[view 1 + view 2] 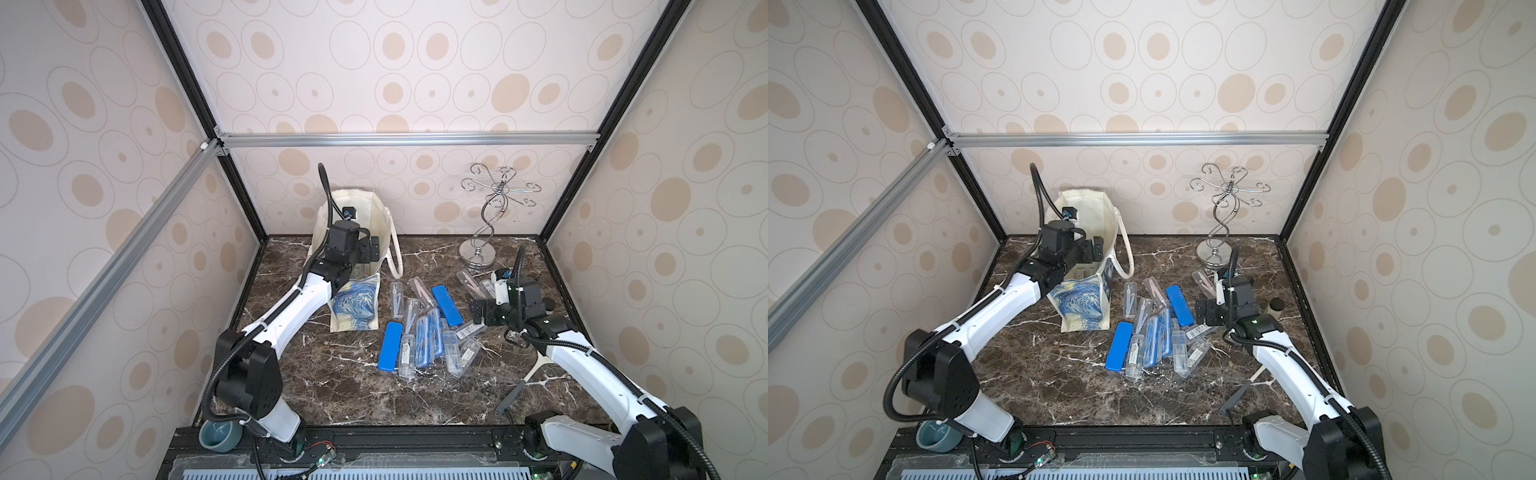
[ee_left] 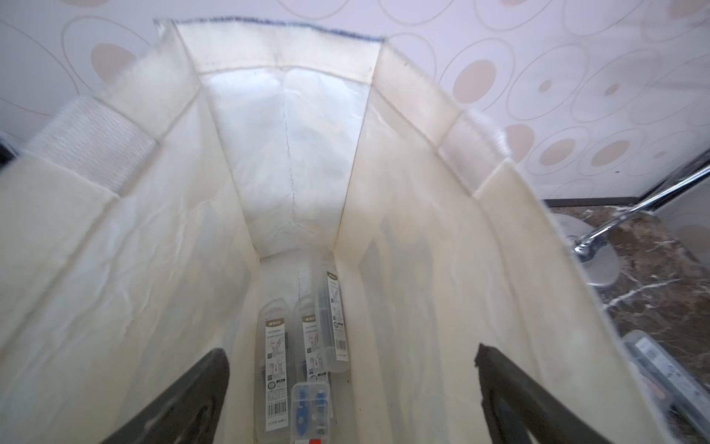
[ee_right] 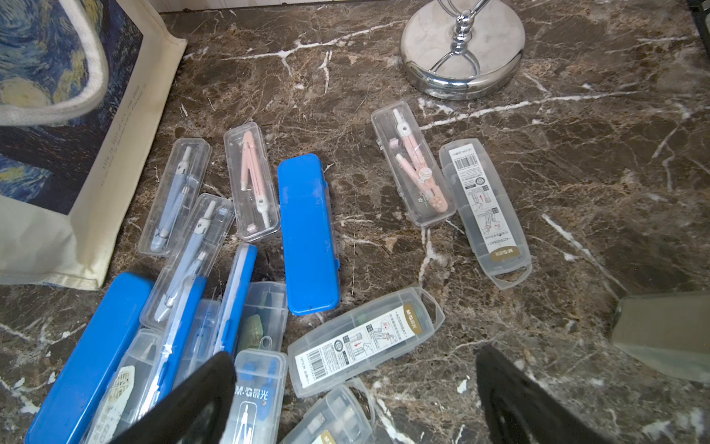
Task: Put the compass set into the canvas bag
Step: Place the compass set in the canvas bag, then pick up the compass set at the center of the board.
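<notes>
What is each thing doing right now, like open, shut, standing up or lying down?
Bag, upright, mouth open.
Bagged cases, lying on the bottom, shut.
Loose cases, lying down, shut.
Left gripper, open, empty, inside the bag's mouth.
Right gripper, open, empty, above loose cases.
Stand, upright, hooks bare.

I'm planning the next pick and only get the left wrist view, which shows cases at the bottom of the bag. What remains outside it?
Observer: A pile of compass cases, some clear and some solid blue, lies on the marble table beside the canvas bag, toward the robot's right.
Operator: Is anything ready to pick one?
Observer: The right gripper hangs open and empty above the pile's right edge, near a chrome stand.
</notes>
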Tool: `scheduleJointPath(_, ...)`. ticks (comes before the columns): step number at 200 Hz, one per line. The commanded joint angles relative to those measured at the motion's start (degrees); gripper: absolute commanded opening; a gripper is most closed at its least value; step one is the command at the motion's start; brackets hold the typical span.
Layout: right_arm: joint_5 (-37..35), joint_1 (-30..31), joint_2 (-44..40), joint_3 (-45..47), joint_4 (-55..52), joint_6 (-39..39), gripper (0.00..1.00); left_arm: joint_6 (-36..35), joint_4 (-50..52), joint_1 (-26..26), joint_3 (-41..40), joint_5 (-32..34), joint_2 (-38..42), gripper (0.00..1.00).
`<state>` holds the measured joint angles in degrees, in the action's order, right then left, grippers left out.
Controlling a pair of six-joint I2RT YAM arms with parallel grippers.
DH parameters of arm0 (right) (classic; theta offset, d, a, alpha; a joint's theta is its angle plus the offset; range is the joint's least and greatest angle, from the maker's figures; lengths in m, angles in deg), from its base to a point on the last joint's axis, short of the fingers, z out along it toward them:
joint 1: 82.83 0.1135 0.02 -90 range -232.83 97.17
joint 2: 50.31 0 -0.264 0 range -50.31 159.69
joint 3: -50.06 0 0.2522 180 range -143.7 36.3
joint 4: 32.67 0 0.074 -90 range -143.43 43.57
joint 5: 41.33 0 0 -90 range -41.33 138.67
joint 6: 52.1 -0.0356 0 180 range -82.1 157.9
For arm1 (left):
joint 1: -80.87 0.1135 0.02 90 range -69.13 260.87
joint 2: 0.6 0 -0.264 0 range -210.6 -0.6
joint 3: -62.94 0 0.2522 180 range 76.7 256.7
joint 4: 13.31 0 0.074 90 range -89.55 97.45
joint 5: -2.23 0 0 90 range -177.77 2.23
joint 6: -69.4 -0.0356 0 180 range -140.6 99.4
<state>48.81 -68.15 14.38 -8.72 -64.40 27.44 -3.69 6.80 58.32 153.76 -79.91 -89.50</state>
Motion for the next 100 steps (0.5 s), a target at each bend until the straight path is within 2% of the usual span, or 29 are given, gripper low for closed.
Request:
scheduleJointPath(1,-1.7,-0.1,1.1,-1.1,-1.1,-1.2,1.0,1.5,-6.6,0.1,-2.9,-5.0,5.0,1.0)
scheduleJointPath(25,-3.2,-0.1,3.1,-2.6,-3.4,-1.4,1.0,3.1,-12.6,-0.4,-7.4,-9.7,10.0,1.0)
scheduleJointPath(49,-4.1,-0.1,5.2,-3.7,-5.3,-2.2,1.0,3.3,-13.7,-2.6,-7.9,-11.9,12.4,1.0)
scheduleJointPath(100,-9.1,-0.3,9.0,-5.5,-8.5,-5.0,1.0,1.7,-14.4,-13.3,-5.6,-13.6,10.7,1.0)
